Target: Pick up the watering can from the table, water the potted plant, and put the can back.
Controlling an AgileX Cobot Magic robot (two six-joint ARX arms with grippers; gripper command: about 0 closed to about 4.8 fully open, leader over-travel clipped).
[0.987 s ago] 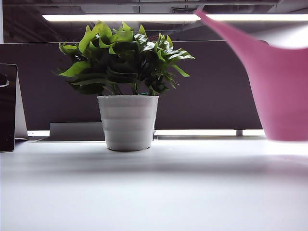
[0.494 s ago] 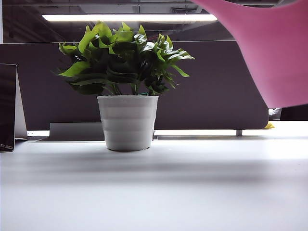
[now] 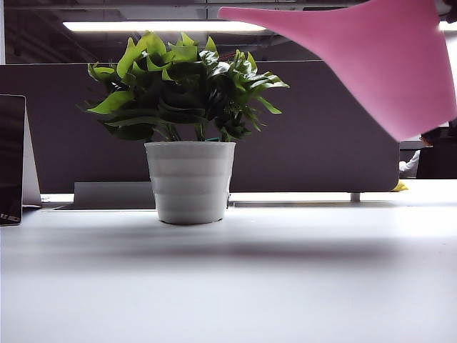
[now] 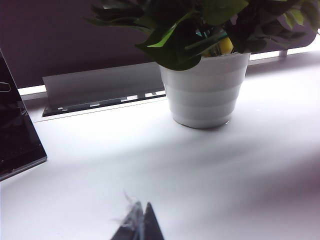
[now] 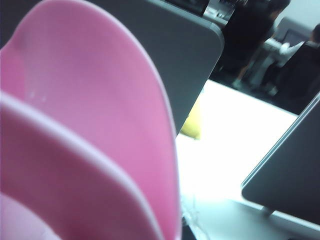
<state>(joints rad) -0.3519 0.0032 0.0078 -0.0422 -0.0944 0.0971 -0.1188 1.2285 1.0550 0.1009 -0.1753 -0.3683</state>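
While the pink watering can (image 3: pixel 385 64) hangs tilted, spout over the potted plant (image 3: pixel 187 114), the right claw's grip is hidden; the left claw (image 4: pixel 141 224) sits pressed together above the surface (image 3: pixel 228 286).

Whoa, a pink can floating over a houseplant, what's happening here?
A two-armed robot is watering the potted plant. Its right arm holds the pink watering can in the air to the plant's right, tipped so the long spout points toward the leaves; the right pincer itself is hidden behind the can, close against its handle. No water is visible. The left pincer sits shut and low over the white table, a little way from the pot, holding nothing.
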